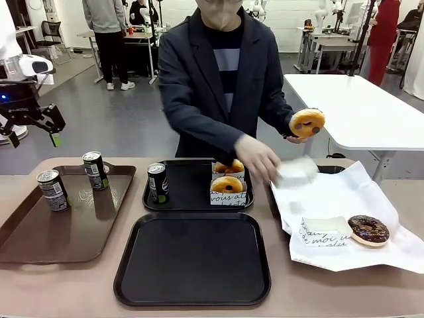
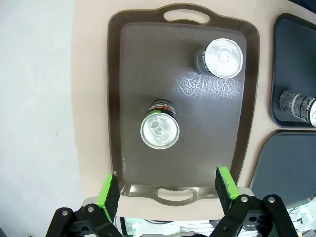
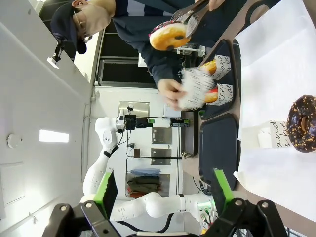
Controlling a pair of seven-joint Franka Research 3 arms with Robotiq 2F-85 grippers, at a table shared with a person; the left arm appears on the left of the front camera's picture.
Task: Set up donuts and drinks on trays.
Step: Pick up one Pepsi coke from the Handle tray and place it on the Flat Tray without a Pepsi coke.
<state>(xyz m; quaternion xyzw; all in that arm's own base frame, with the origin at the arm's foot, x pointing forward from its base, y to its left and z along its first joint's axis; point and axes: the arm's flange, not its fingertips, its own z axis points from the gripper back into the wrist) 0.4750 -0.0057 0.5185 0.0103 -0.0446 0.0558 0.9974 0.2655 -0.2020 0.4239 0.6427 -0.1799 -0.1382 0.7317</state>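
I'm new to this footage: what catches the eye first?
A person holds a donut up, right of centre, the other hand blurred beside the far black tray, which has two donuts and a can. Two cans stand on the brown tray at left.

Front view: from the robot's edge of the table (image 1: 79, 285), faces across to the person (image 1: 225, 79), at middle distance.
Left wrist view: high up, faces straight down on the brown tray (image 2: 207, 148).
Right wrist view: rolled sideways, faces the other robot arm along the table.
Shared: front and left wrist, the brown tray; front and right wrist, the chocolate donut (image 1: 369, 230).
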